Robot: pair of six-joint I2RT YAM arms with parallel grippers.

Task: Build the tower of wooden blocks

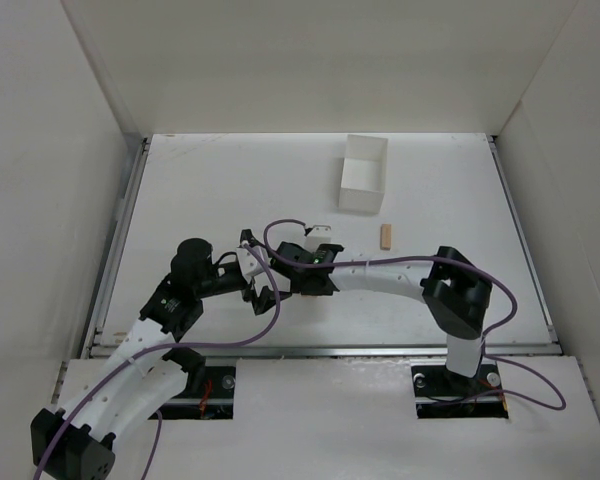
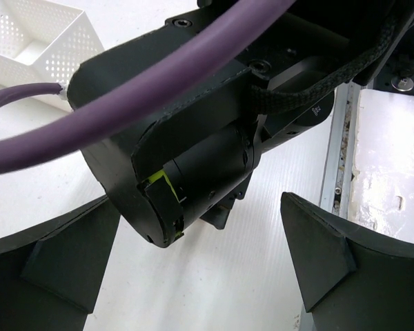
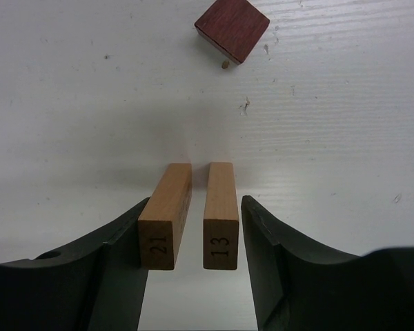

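Blocks are all down on the white table (image 3: 69,103), none stacked. In the right wrist view, the light tan wooden block stamped 21 (image 3: 164,217) and the light tan wooden block stamped 13 (image 3: 221,214) stand on end side by side, numbered ends toward the camera, with a thin gap between them.

The black two-finger right gripper (image 3: 194,203) sits around that pair with its jaws spread partway. The finger by 21 looks like it's touching the block, and the finger by 13 is just beside it with a sliver of table showing. The two blocks aren't pressed together, so it isn't pinching them.

The dark reddish-brown wooden cube (image 3: 232,29) sits further out ahead of the pair, well apart and turned cornerwise.

From the top camera, a third light tan wooden block (image 1: 385,236) lies on its own near the white square open-topped box (image 1: 363,195), on the box's near side. Both wrists are crowded together mid-table.

The black two-finger left gripper (image 2: 200,207) has its jaws spread wide and is pinching nothing. Its camera mostly sees the right arm's black wrist and a purple cable (image 2: 124,103).
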